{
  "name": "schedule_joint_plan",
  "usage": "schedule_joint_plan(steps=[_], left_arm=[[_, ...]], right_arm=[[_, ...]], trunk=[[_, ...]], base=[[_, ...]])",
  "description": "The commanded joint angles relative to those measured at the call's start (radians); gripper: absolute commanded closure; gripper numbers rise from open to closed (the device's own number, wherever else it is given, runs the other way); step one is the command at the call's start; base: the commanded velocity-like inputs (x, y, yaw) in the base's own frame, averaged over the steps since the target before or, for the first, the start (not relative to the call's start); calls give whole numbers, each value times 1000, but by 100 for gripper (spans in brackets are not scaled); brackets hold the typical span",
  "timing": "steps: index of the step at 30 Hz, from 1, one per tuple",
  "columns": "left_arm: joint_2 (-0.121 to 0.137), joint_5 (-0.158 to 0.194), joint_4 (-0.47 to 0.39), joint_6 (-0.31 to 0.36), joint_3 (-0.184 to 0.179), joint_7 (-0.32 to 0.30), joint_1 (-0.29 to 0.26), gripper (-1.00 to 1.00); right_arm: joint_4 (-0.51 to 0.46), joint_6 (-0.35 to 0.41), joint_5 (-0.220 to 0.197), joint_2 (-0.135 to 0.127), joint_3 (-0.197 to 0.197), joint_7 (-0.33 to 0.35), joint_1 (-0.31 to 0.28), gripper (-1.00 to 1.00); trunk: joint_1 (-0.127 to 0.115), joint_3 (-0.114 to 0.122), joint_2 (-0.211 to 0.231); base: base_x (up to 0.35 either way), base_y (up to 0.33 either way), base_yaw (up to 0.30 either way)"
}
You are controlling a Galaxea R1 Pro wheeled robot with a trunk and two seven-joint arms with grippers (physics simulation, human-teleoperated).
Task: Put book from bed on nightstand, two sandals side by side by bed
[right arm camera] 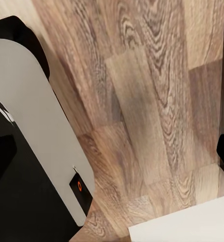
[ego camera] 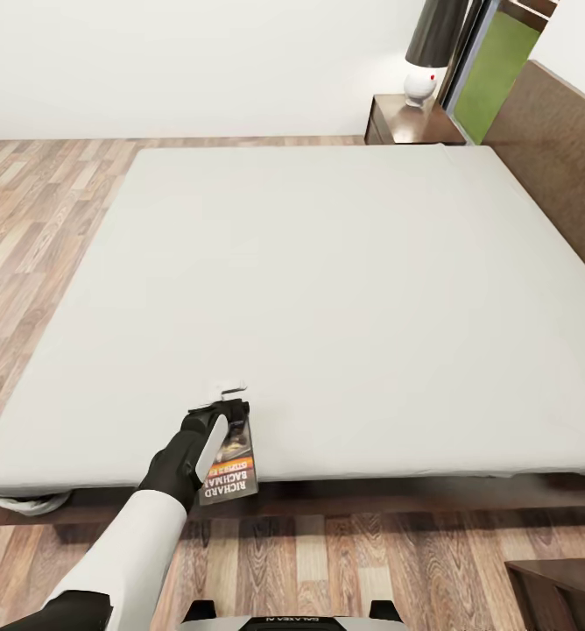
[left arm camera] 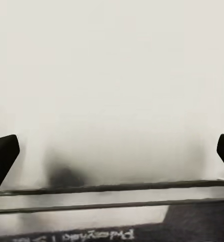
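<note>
Your left gripper (ego camera: 232, 408) sits at the near edge of the bed (ego camera: 345, 289), fingers (left arm camera: 2, 156) spread wide apart. The book (ego camera: 233, 469) lies under your wrist, overhanging the mattress edge, behind the fingertips rather than between them. Your right gripper's (right arm camera: 112, 156) fingers are apart over the floor (right arm camera: 152, 101).

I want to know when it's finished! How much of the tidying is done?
Nothing looks finished. The left pincer is at the book, which lies on the bed's near edge, sticking out past it. The nightstand by the far corner holds just a lamp. Placing the book comes next, then lining up the two sandals.
</note>
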Motion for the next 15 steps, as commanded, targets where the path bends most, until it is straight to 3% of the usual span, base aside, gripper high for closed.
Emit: schedule_joint_plan(steps=[1, 15], left_arm=[[0, 23, 5, 5, 1, 10, 0, -100], [0, 23, 5, 5, 1, 10, 0, -100]], right_arm=[[1, -2, -3, 0, -8, 6, 0, -100], [1, -2, -3, 0, -8, 6, 0, -100]], trunk=[[0, -1, 0], [0, -1, 0]], base=[[-65, 0, 0], [-8, 0, 0]])
